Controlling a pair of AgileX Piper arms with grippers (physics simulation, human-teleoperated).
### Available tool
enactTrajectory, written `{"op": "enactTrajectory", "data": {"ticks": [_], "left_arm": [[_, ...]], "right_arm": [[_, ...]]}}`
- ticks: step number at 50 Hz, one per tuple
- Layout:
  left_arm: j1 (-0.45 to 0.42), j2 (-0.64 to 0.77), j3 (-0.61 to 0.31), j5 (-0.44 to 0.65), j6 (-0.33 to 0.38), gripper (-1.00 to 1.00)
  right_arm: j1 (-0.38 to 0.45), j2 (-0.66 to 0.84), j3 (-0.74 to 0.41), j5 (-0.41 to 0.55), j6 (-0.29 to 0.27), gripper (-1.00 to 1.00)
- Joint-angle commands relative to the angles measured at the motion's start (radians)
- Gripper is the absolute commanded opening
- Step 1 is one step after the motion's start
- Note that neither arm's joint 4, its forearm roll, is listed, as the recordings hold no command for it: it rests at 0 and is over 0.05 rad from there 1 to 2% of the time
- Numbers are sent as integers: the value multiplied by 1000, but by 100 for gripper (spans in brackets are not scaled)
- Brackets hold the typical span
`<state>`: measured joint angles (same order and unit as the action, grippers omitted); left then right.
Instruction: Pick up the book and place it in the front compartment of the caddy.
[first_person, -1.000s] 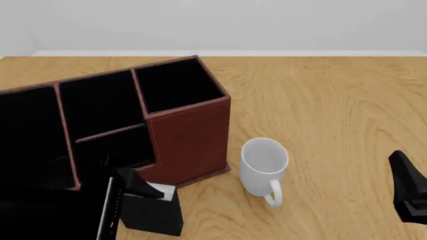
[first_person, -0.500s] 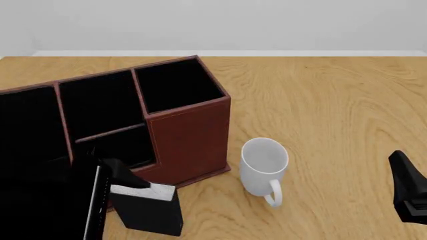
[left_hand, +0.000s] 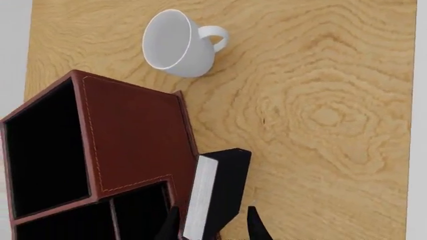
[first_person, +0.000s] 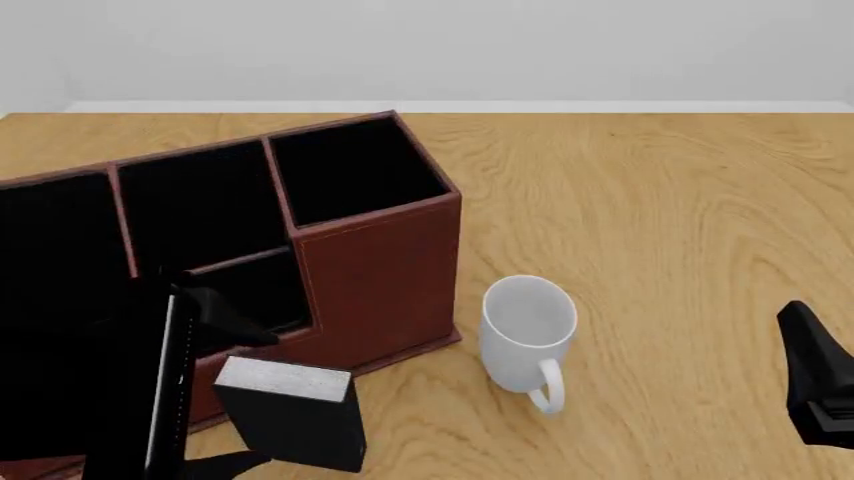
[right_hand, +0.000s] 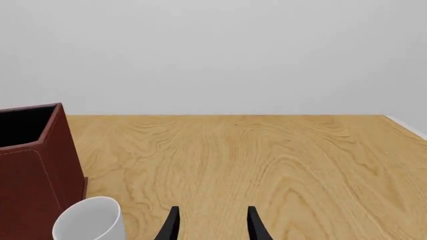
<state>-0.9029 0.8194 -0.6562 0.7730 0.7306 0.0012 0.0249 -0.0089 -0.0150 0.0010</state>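
The black book with its pale page edge stands on the table just in front of the reddish-brown caddy. My left gripper is open and low at the book's left end, one finger on each side and a gap showing on one side. In the left wrist view the book runs between the fingertips. The front compartment is the shallow cell in front of the low reddish bar. My right gripper hangs open and empty at the far right.
A white mug stands to the right of the caddy, handle toward me. The shallow low-walled cell sits just behind the book. The left arm's black body covers the caddy's left front corner. Bare wooden table stretches right.
My left arm has slid left and back from above the book, and its fingers now sit on either side of the book. Book, mug and right arm have not moved.
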Motion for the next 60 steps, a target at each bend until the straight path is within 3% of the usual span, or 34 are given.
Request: {"op": "enactTrajectory", "data": {"ticks": [1,3,47,60], "left_arm": [[39,9,4,-15,14,100],[59,14,16,-35,38,100],[91,105,105,-173,-20,100],[123,127,111,-192,4,100]], "right_arm": [[0,0,0,0,0,100],[0,0,0,0,0,100],[0,0,0,0,0,100],[0,0,0,0,0,100]]}}
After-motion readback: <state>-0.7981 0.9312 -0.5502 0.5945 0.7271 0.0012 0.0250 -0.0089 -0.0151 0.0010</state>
